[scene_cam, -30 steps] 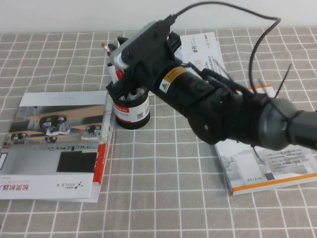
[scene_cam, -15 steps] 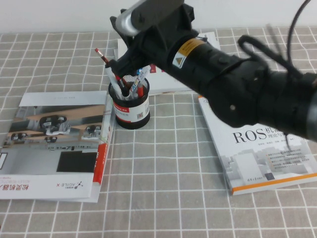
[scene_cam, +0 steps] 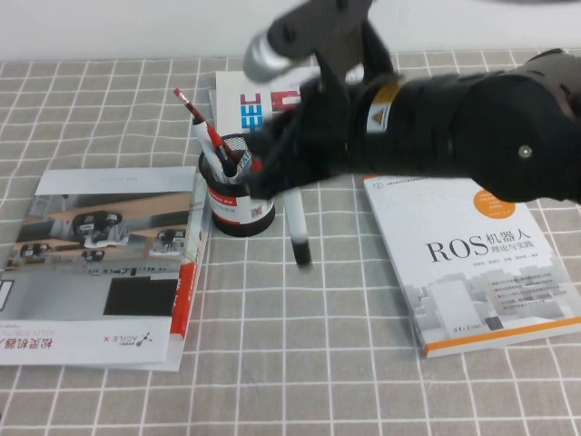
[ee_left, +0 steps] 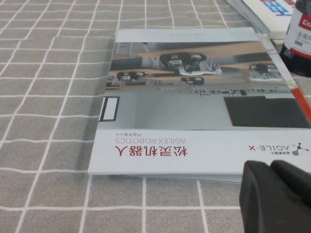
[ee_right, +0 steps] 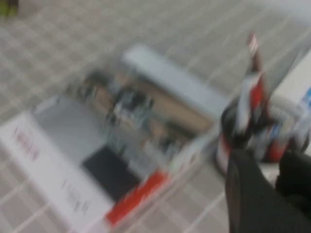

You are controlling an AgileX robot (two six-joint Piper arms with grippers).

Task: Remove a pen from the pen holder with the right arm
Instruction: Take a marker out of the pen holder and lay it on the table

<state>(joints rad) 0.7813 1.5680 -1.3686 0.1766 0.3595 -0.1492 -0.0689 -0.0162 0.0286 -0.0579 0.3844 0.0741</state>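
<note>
I've got the right gripper [scene_cam: 283,182] clamped on a pen [scene_cam: 297,229]. The pen hangs below it nearly upright, tip down, just right of the holder [scene_cam: 238,207]. The left gripper [ee_left: 274,194] sits just short of the booklet [ee_left: 194,107] by the table's [scene_cam: 363,363] left edge.

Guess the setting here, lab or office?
Probably a robotics lab test bench: checked cloth table, AgileX brochure, ROS textbook. Right end effector holds a pen just beside the pen holder; left end effector sits low by the brochure's edge.
</note>
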